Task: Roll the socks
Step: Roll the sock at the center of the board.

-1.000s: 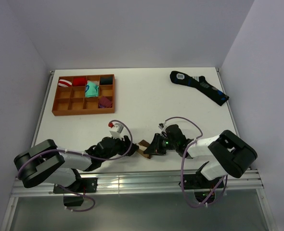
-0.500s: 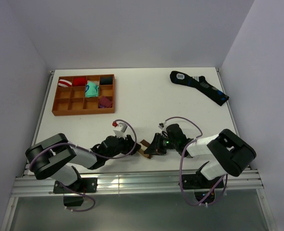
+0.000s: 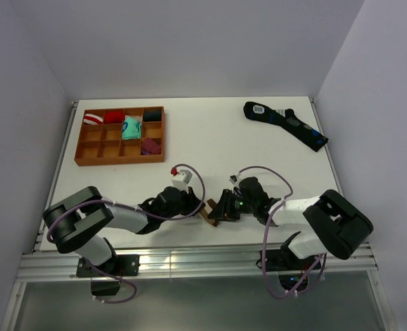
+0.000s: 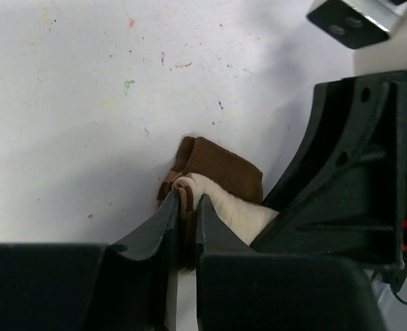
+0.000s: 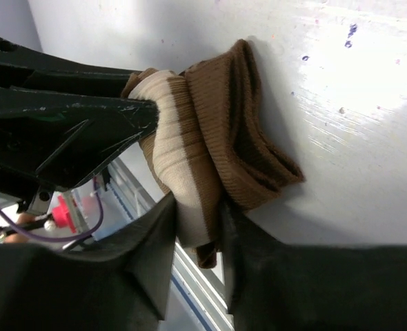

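Left end effector (image 4: 187, 205) and right end effector (image 5: 196, 208) pinching socks (image 4: 224, 172), dark sock (image 3: 294, 125) with white label (image 3: 257, 108) (unreadable)

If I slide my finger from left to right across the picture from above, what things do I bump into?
The wooden tray → left gripper → brown socks → right gripper → black sock.

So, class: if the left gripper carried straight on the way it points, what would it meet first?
The socks, the brown and cream bundle pinched between the left gripper's fingertips. Just beyond stands the right gripper, also on the bundle; the gap is hard to judge.
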Motion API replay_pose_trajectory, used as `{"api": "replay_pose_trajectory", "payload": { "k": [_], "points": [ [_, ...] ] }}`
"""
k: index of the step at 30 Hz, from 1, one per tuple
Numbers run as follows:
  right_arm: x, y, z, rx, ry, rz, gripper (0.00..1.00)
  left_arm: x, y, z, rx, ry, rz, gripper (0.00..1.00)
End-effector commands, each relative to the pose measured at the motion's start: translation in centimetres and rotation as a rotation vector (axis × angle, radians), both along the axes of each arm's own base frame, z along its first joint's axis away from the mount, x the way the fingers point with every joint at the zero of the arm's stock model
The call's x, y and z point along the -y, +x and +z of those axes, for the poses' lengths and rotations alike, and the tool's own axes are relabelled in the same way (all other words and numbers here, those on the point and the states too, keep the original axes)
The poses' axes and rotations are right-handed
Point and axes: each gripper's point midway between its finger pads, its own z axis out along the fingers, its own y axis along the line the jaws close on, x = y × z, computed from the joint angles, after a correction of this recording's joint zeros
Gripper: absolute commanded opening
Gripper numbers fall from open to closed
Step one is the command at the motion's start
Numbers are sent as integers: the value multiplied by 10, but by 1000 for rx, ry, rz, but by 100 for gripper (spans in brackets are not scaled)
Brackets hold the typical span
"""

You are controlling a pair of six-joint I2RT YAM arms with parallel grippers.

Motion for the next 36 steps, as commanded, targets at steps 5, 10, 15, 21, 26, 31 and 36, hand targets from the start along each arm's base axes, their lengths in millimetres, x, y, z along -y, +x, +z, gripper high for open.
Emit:
{"api": "replay_pose_trajectory", "payload": {
  "k": [5, 10, 15, 21, 26, 31, 36],
  "points": [
    [51, -5, -48, 3, -387, -78, 48, -17, -18, -47, -176, 299, -42, 3],
    [60, 13, -35, 90, -438, -144, 53, -26, -25, -49, -230, 383, -49, 3],
    [66, 25, -16, 174, -438, -209, 54, -28, -28, -47, -253, 424, -70, 3],
    [64, 40, 15, 327, -407, -259, 55, -32, -36, -47, -287, 471, -112, 2],
    [53, 43, 38, 436, -373, -249, 57, -30, -35, -42, -281, 478, -131, 2],
    [29, 37, 59, 566, -331, -165, 61, -30, -39, -43, -294, 490, -161, 2],
    [8, 24, 64, 662, -370, -86, 63, -30, -42, -47, -310, 504, -189, 2]
  ]
}}
